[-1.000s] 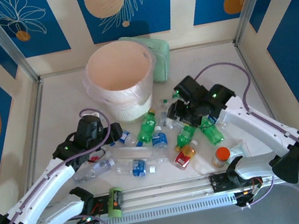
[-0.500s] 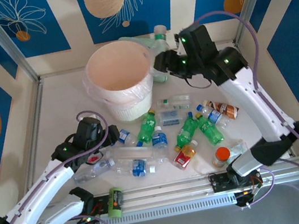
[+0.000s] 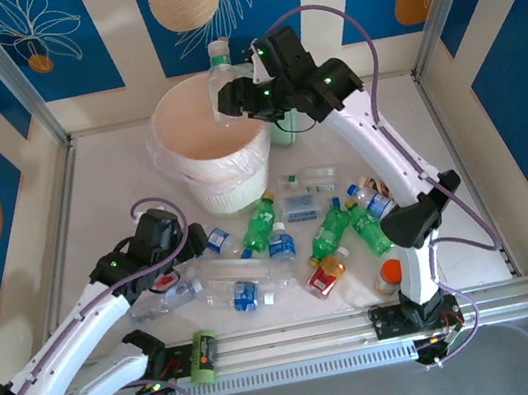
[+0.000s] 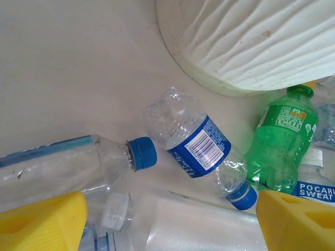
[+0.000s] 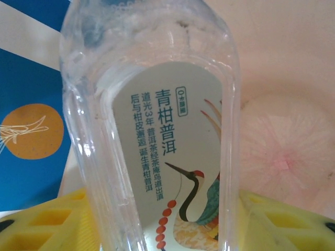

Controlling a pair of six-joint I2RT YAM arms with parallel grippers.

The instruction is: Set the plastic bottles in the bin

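— Where are the left arm's jaws?
— Low over the white desk (image 3: 107,198), spread wide and holding nothing. A crumpled clear plastic bottle with a blue label and blue cap (image 4: 196,146) lies ahead between the two yellow tips, untouched.
— And the right arm's jaws?
— They pinch a clear plastic bottle with a white crane-printed label (image 5: 157,130) over the far rim of the round white bin lined with a pinkish bag (image 3: 191,184).

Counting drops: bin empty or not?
Empty: the bin shows bare pink liner inside; right end effector holds a clear bottle over its rim.
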